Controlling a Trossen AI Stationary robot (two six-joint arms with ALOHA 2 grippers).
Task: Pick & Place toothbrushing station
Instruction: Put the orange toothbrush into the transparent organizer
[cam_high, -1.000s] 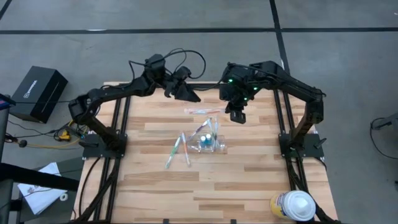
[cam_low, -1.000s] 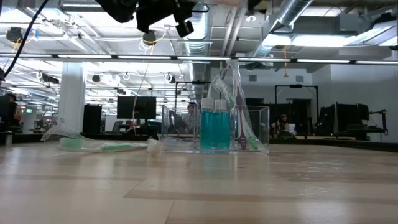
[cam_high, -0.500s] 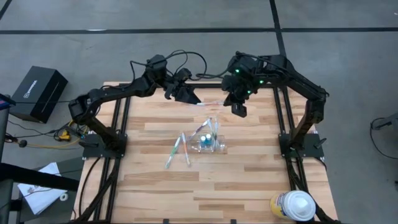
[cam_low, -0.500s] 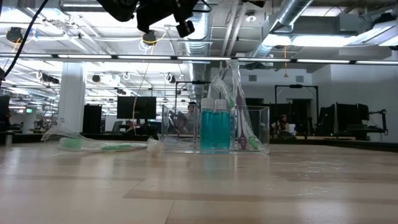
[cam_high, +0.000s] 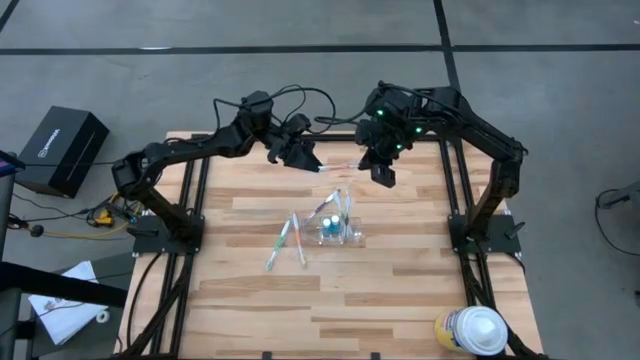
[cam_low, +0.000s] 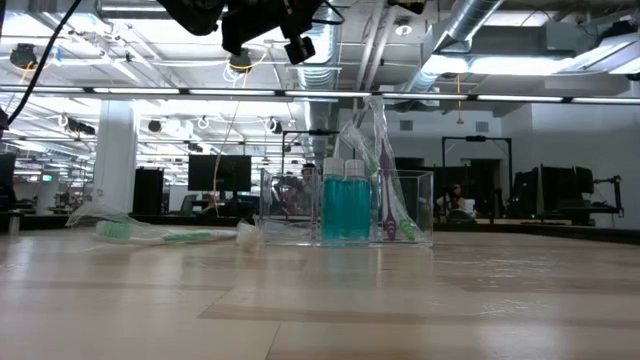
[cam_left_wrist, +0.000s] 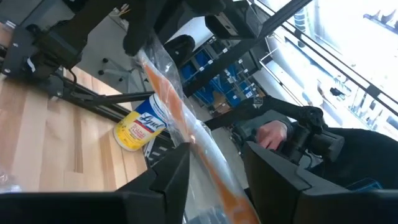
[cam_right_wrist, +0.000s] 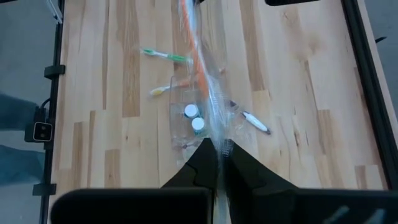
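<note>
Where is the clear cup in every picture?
High view: cup near the centre.
Low view: centre.
Left wrist view: not in it.
Right wrist view: middle.
Shared landmark: the two small blue bottles standing inside it.

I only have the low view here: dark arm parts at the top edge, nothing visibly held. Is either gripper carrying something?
Observer: Yes. The right gripper is shut on a wrapped orange toothbrush.
Operator: And the left arm?
Observer: The left gripper is at that same toothbrush's other end.
Operator: Anything on the table outside my frame?
Observer: A white-and-yellow round container stands at a corner of the table, on the right arm's side.
</note>
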